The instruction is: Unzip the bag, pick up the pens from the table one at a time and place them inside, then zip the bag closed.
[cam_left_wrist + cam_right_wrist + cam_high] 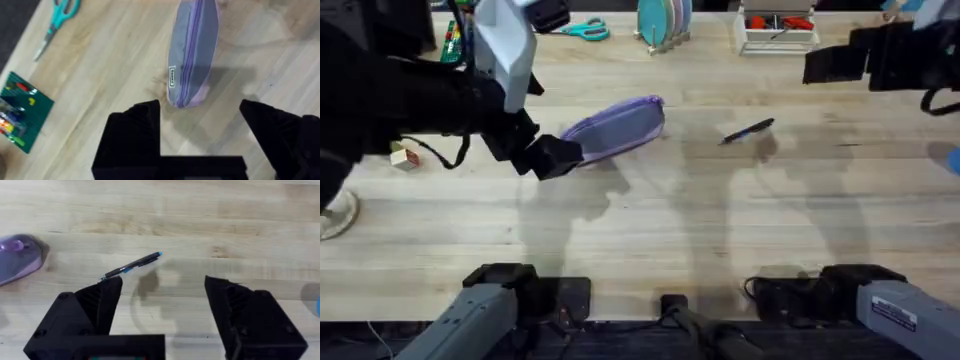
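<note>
- Left wrist view: the lavender pencil pouch point(192, 55) lies on the table point(110, 75) just ahead of our left gripper point(200, 112), whose fingers are spread wide and hold nothing; the zipper looks closed.
- The pen point(131, 266) lies just beyond our right gripper point(162, 287), also wide open and empty.
- We judge nothing done yet: unzipping, loading and zipping all remain.
- Teal scissors point(56, 22) lie well off to the left gripper's side.

scissors point(585, 29), disc rack point(663, 22), white tray point(777, 28)

Overhead plus wrists, sharing bag point(617, 127)
</note>
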Controlling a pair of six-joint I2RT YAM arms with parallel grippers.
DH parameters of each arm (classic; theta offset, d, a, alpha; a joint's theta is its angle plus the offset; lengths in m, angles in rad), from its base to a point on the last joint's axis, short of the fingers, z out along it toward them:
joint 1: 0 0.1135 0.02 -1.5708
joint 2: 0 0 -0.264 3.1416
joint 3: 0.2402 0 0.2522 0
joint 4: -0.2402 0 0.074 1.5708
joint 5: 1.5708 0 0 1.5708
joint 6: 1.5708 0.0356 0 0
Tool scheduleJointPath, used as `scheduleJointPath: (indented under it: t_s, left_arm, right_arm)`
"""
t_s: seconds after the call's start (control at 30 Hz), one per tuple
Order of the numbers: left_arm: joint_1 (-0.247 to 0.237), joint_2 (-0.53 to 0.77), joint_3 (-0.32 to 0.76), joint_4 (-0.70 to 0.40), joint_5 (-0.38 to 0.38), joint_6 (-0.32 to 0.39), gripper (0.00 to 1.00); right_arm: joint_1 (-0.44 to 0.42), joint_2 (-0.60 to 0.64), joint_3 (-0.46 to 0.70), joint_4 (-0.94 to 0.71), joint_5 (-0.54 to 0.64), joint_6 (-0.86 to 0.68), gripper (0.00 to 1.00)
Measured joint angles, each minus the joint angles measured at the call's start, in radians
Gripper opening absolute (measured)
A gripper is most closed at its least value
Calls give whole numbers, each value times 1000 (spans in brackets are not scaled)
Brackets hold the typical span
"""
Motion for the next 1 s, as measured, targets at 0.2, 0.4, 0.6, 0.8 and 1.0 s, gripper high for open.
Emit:
scheduleJointPath:
  t_s: [0.2, 0.4, 0.6, 0.8, 1.0]
  left_arm:
    - [0, 98, 0, -10, -14, 7, 993]
    - [18, 217, 0, 21, -31, 8, 993]
    - [66, 313, 0, 49, -40, 11, 994]
    - [87, 378, 0, 84, -23, 21, 994]
    - [87, 452, 0, 118, 16, 26, 993]
  right_arm:
    - [0, 0, 0, 0, 0, 0, 996]
    - [0, 0, 0, 0, 0, 0, 996]
    - [0, 0, 0, 0, 0, 0, 996]
    - [0, 0, 0, 2, 0, 0, 996]
    - [0, 0, 0, 5, 0, 0, 996]
